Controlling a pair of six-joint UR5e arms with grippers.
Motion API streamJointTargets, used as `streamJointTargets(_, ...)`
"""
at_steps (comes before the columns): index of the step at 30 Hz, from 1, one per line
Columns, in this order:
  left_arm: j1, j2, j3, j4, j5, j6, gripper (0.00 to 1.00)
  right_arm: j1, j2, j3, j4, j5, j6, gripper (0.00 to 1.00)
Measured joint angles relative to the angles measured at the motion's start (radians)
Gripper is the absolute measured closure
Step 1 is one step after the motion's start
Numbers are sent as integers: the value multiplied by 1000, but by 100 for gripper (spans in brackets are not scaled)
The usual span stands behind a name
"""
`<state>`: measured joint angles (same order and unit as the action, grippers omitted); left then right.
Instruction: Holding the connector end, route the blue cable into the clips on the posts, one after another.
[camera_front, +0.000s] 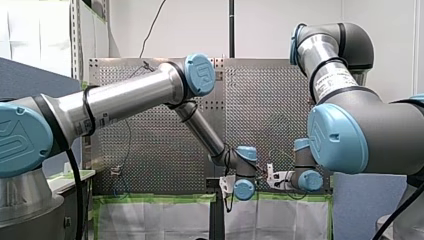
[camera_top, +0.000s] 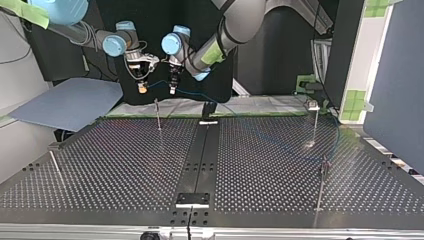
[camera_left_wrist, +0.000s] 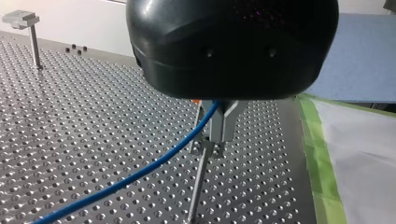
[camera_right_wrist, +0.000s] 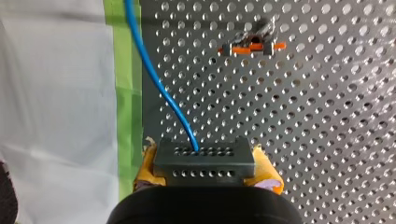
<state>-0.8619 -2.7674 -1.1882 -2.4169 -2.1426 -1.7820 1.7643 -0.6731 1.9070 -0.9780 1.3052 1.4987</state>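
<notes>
Our right fingers (camera_right_wrist: 267, 169), yellow-padded, clamp the grey perforated connector block (camera_right_wrist: 204, 158); the thin blue cable (camera_right_wrist: 154, 74) leaves it over the perforated metal table (camera_right_wrist: 327, 116). Our left metal fingers (camera_left_wrist: 223, 126) are closed on the cable, just above the clip (camera_left_wrist: 205, 148) of a slim steel post (camera_left_wrist: 198, 186).

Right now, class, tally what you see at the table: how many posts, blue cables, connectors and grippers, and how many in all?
Posts: 4
Blue cable: 1
Connector: 1
Grippers: 2, my left gripper and my right gripper
Total: 8
</notes>
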Motion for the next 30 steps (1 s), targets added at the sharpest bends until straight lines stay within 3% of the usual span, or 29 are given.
streamJointTargets(5,-5,-38,32,8,-10,13,100,-13,2,-1,-18,-50,-11,100)
streamJointTargets(12,9,-54,58,16,-13,31,100,-37,2,-17,-65,-110,27,100)
streamJointTargets(16,16,-54,70,24,-8,35,100,-65,3,-20,-73,-145,32,100)
streamJointTargets(23,17,-77,103,39,8,36,100,-135,4,-20,-58,-216,11,100)
streamJointTargets(30,15,-108,149,46,15,32,100,-160,7,-20,-57,-280,20,100)
